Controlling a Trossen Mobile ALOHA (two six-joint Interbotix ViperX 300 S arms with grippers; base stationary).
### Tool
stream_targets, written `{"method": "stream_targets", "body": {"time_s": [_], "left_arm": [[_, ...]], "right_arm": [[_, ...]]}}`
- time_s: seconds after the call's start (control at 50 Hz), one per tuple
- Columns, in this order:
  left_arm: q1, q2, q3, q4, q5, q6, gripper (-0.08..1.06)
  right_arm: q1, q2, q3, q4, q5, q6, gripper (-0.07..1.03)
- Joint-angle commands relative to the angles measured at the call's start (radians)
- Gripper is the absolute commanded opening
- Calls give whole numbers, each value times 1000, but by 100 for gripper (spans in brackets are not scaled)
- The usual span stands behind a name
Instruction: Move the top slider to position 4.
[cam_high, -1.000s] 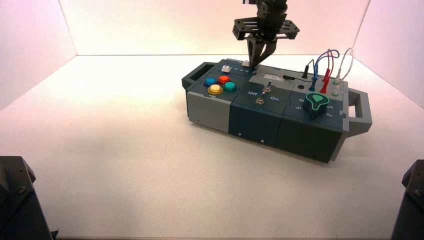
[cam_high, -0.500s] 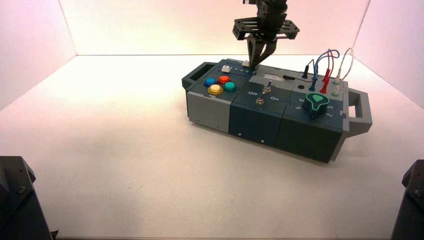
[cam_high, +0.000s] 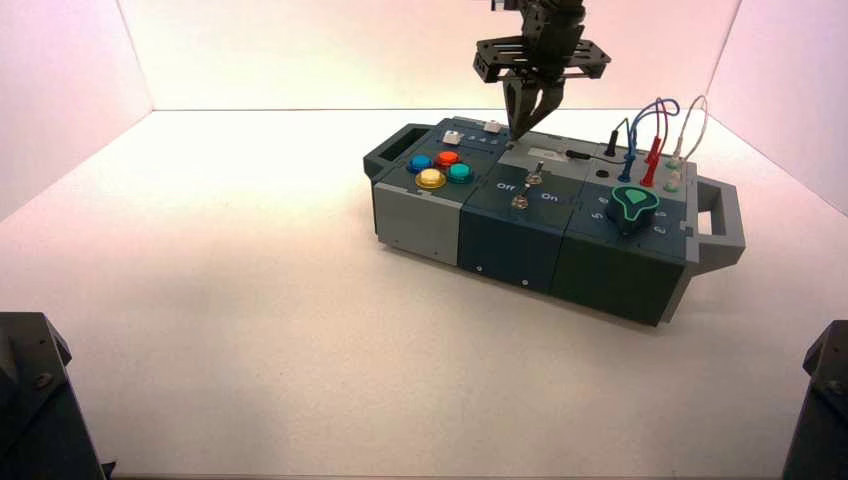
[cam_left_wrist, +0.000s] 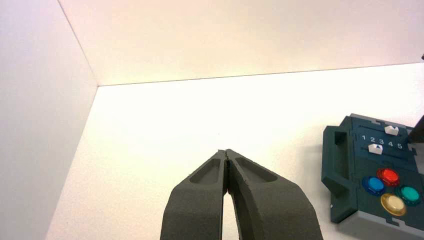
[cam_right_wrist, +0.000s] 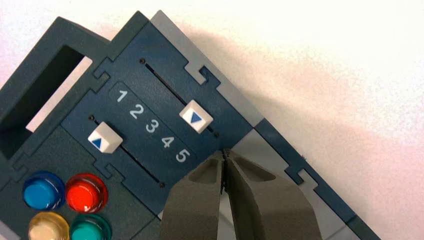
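So the right gripper (cam_right_wrist: 225, 152) is over the box (cam_high: 520, 215), fingertips pinched together with nothing between them. Just beside those tips is the top slider (cam_right_wrist: 196, 116), white knob lined up with the 4. A bit further from them, the other white slider (cam_right_wrist: 105, 137) sits near 2, then the coloured buttons (cam_right_wrist: 86, 193). Left gripper's (cam_left_wrist: 226, 152) well apart from it, off the box, closed and empty.
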Motion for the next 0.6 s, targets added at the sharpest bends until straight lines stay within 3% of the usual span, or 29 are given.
{"method": "stream_targets", "body": {"time_s": [0.02, 0.34, 0.6], "left_arm": [[-6, 0, -29, 0, -11, 5, -3], [-6, 0, -29, 3, -11, 6, -3], [-6, 0, -28, 2, -8, 6, -3]], "right_arm": [[3, -67, 0, 2, 0, -2, -2], [17, -187, 63, 3, -31, -9, -2], [37, -209, 98, 2, -51, -9, -2]]}}
